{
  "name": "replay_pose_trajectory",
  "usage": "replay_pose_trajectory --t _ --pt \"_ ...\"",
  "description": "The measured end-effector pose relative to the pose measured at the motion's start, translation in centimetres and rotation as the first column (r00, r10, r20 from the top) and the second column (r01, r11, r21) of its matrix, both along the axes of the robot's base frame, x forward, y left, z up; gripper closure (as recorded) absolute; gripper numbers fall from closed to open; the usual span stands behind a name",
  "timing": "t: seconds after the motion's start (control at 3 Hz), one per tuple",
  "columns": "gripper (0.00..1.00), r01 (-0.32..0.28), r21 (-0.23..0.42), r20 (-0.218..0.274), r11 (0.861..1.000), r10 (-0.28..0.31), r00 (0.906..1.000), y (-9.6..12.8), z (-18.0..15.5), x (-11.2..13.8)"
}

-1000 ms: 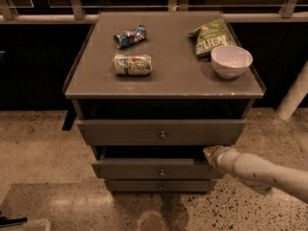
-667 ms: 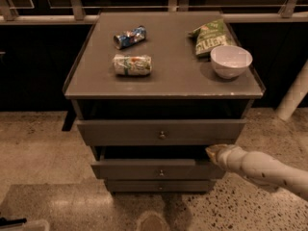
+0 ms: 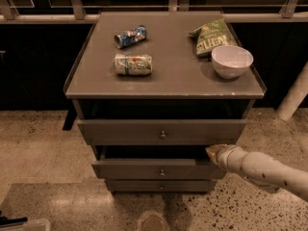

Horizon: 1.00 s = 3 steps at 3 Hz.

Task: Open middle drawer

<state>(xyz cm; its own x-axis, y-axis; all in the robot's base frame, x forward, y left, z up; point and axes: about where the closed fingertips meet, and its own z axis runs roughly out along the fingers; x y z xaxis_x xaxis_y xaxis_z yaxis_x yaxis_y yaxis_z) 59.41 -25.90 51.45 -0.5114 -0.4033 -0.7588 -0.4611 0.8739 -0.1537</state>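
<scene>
The middle drawer (image 3: 144, 169) is a grey flat front with a small round knob (image 3: 162, 173), second of three alike under the tabletop. It stands pulled out a little, with a dark gap above it. The top drawer (image 3: 144, 130) is also pulled out slightly. The bottom drawer (image 3: 159, 186) is a narrow strip below. My gripper (image 3: 215, 151) is at the end of the white arm that comes in from the lower right. Its tip is at the right end of the middle drawer's top edge, in front of the dark gap.
On the grey tabletop (image 3: 173, 76) lie a crushed blue can (image 3: 130, 36), a lying green-and-white can (image 3: 133, 64), a green chip bag (image 3: 213, 36) and a white bowl (image 3: 232, 61). A white post (image 3: 294, 97) stands at the right. The floor is speckled stone.
My gripper and arm have shifted slightly to the right along the middle drawer's top edge. The drawers and the things on the table have not moved.
</scene>
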Motion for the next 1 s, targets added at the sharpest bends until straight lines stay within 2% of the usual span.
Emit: replay_pose_trajectory --t 0.33,0.67,1.0 --pt "1.0 0.08 0.028 -0.001 0.996 -0.08 0.9968 -0.5 -1.3 0.3" --pt "1.0 0.127 0.048 -0.01 0.991 -0.127 0.9918 -0.8 -2.5 1.2" --pt "1.0 0.149 0.06 -0.04 0.987 -0.147 0.9883 -0.9 -3.9 1.6"
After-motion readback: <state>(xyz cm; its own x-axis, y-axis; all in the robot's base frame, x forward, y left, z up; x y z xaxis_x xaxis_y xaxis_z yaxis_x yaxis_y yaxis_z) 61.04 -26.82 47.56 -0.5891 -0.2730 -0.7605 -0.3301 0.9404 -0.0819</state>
